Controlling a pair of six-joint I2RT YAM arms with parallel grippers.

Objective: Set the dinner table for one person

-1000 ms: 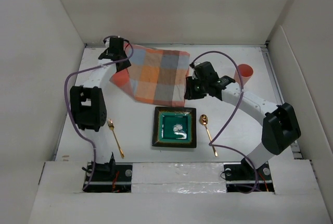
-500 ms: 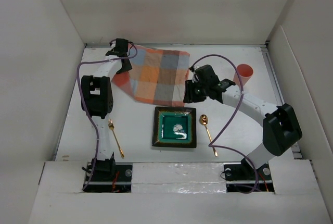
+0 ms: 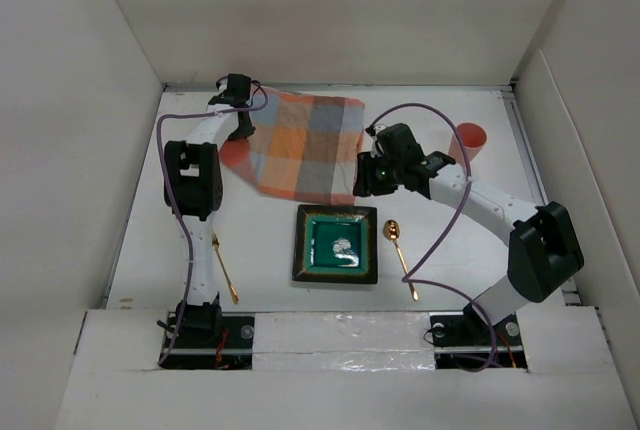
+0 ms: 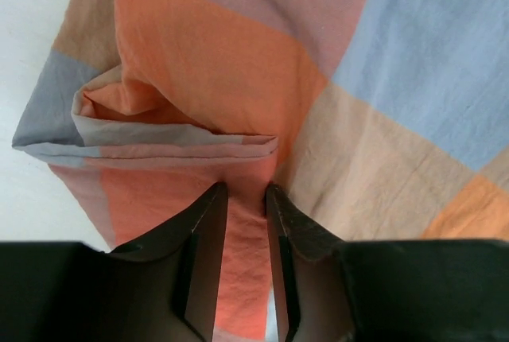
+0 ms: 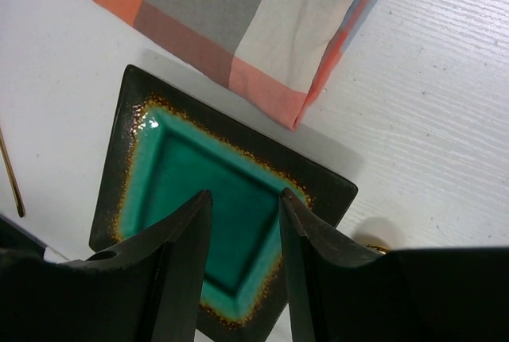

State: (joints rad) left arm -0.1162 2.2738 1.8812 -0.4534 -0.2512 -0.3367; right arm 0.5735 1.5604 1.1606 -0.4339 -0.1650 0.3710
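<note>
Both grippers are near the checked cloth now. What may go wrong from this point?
The left gripper hangs over a folded-over edge of the cloth; closing there may pinch two layers, so it would not spread flat. The cloth's near corner lies close to the plate, near the right gripper; pulling might drag it over the plate.

A green square plate lies between 1 gold fork and 1 gold spoon; a checked cloth and an orange cup sit beyond.
</note>
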